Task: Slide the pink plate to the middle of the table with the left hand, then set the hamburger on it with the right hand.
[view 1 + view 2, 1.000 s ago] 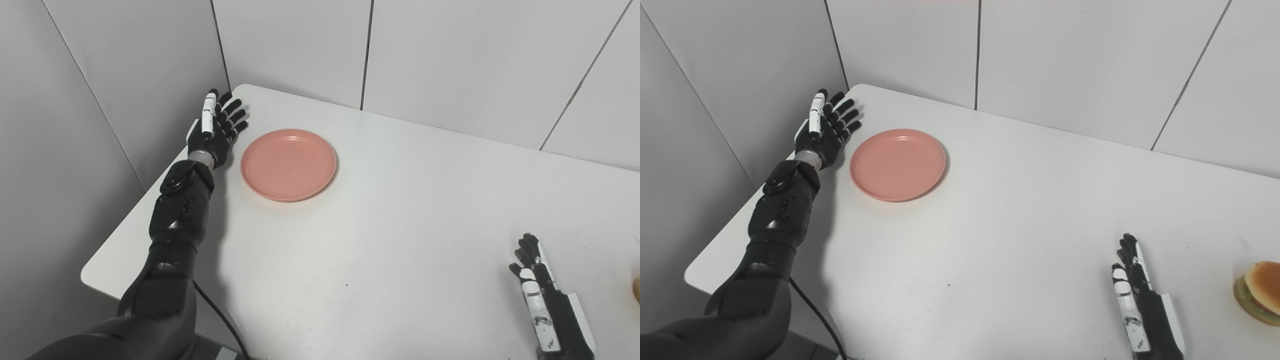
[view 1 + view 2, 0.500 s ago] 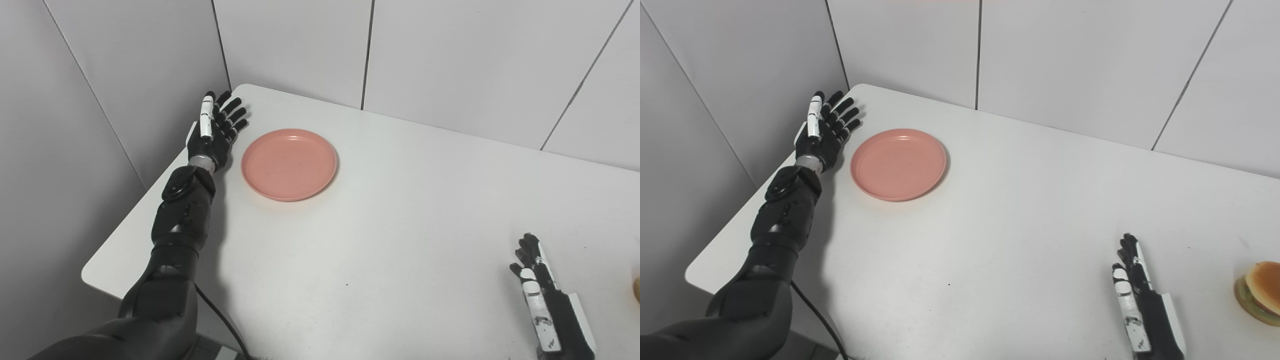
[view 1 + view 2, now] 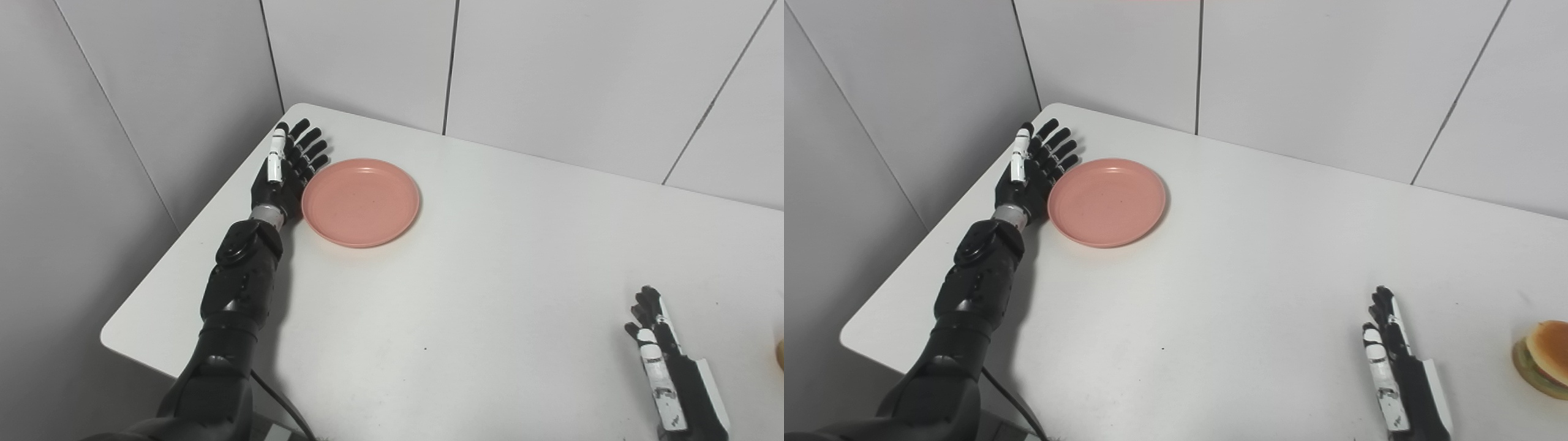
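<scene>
nearest the camera, the right hand (image 3: 1399, 373) rests on the white table (image 3: 1249, 294) by its near edge, right of centre. it stands edge-on with fingers straight and pressed together, pointing away, and holds nothing. its palm side cannot be seen.

just beside it to the right, apart from the hand, the hamburger (image 3: 1543, 358) sits on the table at the right edge of the right eye view: tan bun on top, a green layer below. in the left eye view only a sliver of it shows at the frame edge.

the middle of the table carries a few small dark specks.

further back on the left, the left arm reaches up along the table's left edge. the left hand (image 3: 286, 174) stands on edge, palm toward the plate, fingers (image 3: 309, 144) straight and slightly fanned, gripping nothing. the palm side lies against the left rim of the pink plate (image 3: 361, 201); contact appears made at the rim, though the exact touching point is hidden.

the pink plate lies flat in the far left part of the table, well apart from the hamburger and left of the table's middle.

beyond the table stand grey panelled walls (image 3: 551, 73) that meet in a corner at the far left.
</scene>
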